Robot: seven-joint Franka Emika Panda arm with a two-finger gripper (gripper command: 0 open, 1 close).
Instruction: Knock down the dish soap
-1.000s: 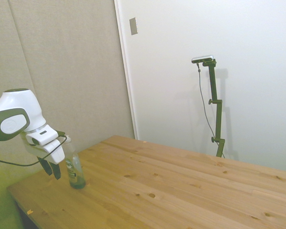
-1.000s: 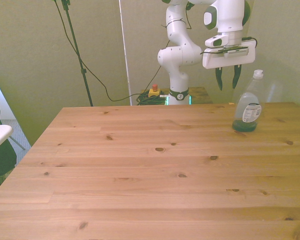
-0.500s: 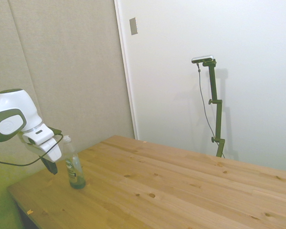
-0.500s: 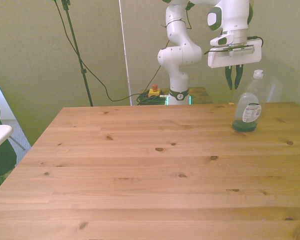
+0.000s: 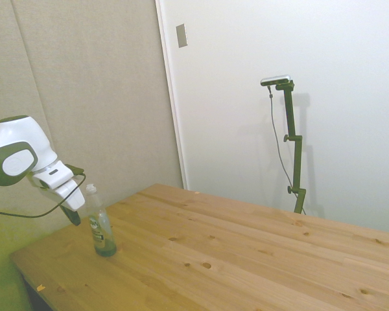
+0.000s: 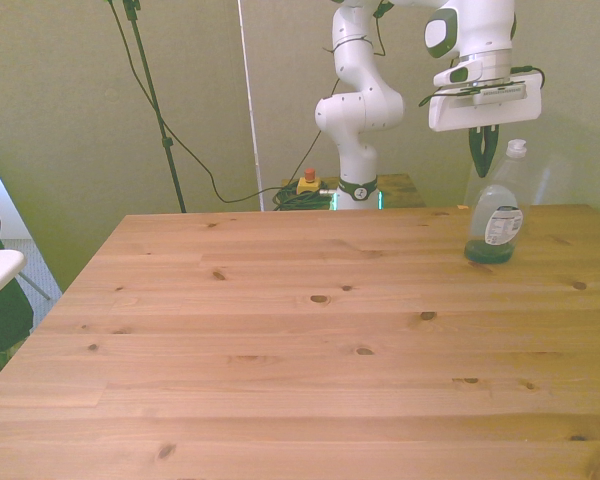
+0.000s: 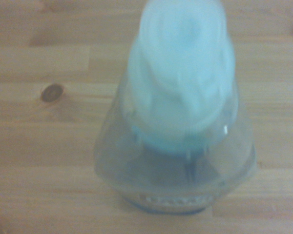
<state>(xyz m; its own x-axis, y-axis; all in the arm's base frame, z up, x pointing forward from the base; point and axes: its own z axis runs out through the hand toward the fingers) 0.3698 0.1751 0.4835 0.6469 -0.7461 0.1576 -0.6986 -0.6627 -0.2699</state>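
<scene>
We can read no text: the dish soap [image 6: 496, 217] label's print is too small and, in the wrist view, too blurred.

Wooden table [image 6: 280, 330], red-topped button [image 6: 308, 181]

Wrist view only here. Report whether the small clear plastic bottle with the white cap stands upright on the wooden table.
Observer: Upright. The side view shows the slim clear plastic dish soap standing on the wooden table.
Operator: Give me the gripper's place.
Observer: In the front view the white arm's gripper hangs beside the bottle's neck, to the front view's left of the white cap.
Operator: State the fill.
Observer: Greenish liquid fills only the bottom of the bottle.
</scene>
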